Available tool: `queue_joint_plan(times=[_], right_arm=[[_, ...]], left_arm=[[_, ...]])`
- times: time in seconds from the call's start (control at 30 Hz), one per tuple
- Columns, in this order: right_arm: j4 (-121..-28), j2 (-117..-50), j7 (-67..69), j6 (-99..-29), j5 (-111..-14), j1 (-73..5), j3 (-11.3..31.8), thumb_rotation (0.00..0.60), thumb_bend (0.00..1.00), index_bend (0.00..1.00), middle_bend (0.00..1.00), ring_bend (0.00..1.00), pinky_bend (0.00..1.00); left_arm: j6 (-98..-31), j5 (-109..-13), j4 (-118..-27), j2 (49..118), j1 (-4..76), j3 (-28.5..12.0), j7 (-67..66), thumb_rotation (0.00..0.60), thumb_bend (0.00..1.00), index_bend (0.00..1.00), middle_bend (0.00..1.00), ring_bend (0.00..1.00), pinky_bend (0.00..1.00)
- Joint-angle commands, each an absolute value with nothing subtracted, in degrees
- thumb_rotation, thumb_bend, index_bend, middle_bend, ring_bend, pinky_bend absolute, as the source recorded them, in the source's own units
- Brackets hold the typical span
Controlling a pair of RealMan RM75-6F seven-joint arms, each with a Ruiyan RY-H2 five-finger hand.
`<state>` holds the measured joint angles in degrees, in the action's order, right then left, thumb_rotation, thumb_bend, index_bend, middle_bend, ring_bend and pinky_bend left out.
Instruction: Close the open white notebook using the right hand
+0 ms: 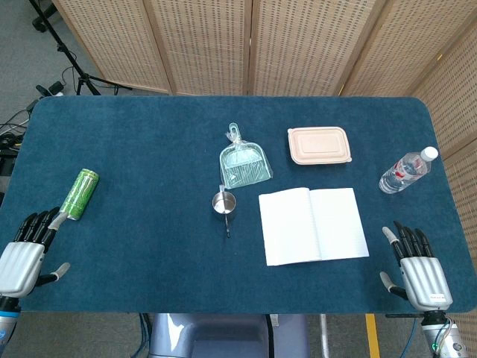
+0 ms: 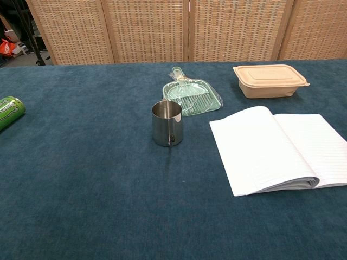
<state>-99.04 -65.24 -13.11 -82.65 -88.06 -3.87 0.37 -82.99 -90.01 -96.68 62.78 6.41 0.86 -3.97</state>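
Note:
The white notebook [image 1: 313, 225] lies open and flat on the blue table, right of centre; the chest view shows its lined pages [image 2: 279, 147] at the right edge of the frame. My right hand [image 1: 417, 266] rests near the table's front right corner, fingers extended and apart, holding nothing, a short way right of the notebook. My left hand [image 1: 26, 253] sits at the front left corner, fingers extended and empty. Neither hand shows in the chest view.
A steel cup [image 1: 223, 203] [image 2: 167, 123] stands left of the notebook. Behind it lie a green dustpan [image 1: 243, 162] [image 2: 191, 96] and a beige lidded box [image 1: 320, 145] [image 2: 269, 80]. A water bottle [image 1: 406, 171] stands at right, a green can [image 1: 79, 193] [image 2: 10, 111] lies at left.

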Motion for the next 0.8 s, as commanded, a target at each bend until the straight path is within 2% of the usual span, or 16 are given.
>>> queue_joint_plan(times=[0.03,0.43,0.57,0.8], right_arm=[[-99.05,-65.24,-13.14,-82.66,-88.12,-3.87,0.34,0.600,0.34,0.00,0.00,0.00,0.00],[-98.65,-65.78,-13.43,-82.45,-88.50,-4.09,0.24,0.600,0.31,0.00,0.00,0.00,0.00],[-98.50,-66.14,-13.77,-82.60,-88.94,-4.08,0.09,0.600,0.26,0.00,0.00,0.00,0.00],[-98.26,-67.08,-14.87,-82.66,-89.87,-4.18,-0.24,0.600,0.26,0.00,0.00,0.00,0.00]], left_arm=[[-83.00,-90.00,-96.66,62.78,6.40,0.86,-3.96,0.600,0.20,0.00,0.00,0.00,0.00],[-83.26,-90.10,-96.68,62.58,6.34,0.80,-3.41,0.600,0.20,0.00,0.00,0.00,0.00],[-83.19,-90.03,-96.62,62.54,6.40,0.73,-3.13,0.600,0.20,0.00,0.00,0.00,0.00],[-83.21,-90.50,-96.52,62.35,6.50,0.84,-2.45,0.600,0.19,0.00,0.00,0.00,0.00]])
